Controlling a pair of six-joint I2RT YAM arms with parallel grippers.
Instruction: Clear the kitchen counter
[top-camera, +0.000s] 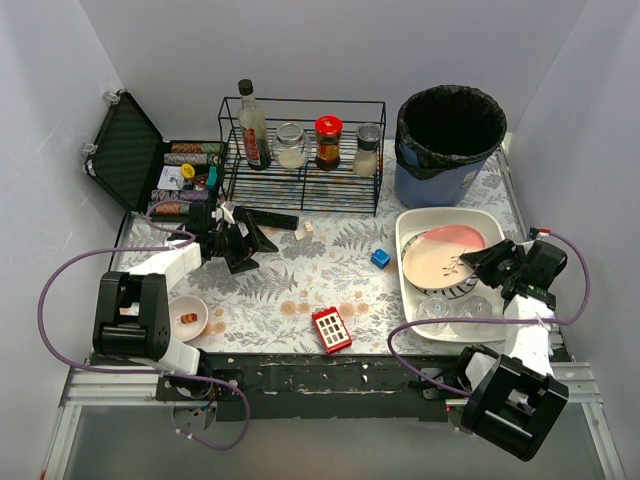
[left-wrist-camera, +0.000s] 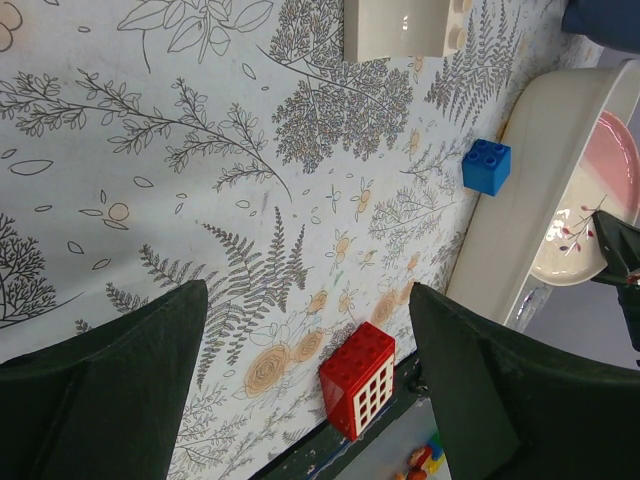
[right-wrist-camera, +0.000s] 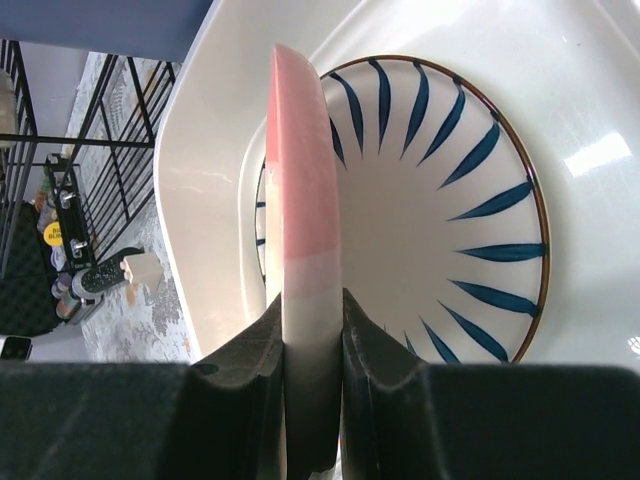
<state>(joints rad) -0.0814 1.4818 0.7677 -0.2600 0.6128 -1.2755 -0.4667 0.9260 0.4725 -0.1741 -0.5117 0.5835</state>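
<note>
The kitchen counter (top-camera: 290, 268) is a fern-patterned tabletop with printed brownish flowers. My right gripper (top-camera: 497, 265) is shut on the rim of a pink-and-white plate (top-camera: 440, 255), held tilted over the white tub (top-camera: 410, 225). The right wrist view shows the plate (right-wrist-camera: 298, 180) edge-on between both pads, above a blue-striped plate (right-wrist-camera: 440, 200) lying in the tub (right-wrist-camera: 210, 200). My left gripper (top-camera: 245, 240) hangs open over the counter's left part and holds nothing. Between its fingers in the left wrist view (left-wrist-camera: 308, 292) lies bare counter (left-wrist-camera: 200, 150), with a red brick (left-wrist-camera: 358, 390) farther on.
On the counter lie a red brick (top-camera: 331, 329), a blue brick (top-camera: 380, 258), a cream brick (top-camera: 304, 229) and a small white bowl (top-camera: 188, 317). A wire rack (top-camera: 300, 160) with bottles, a lined bin (top-camera: 448, 140) and an open black case (top-camera: 135, 150) stand behind. Glasses (top-camera: 437, 305) sit in the tub.
</note>
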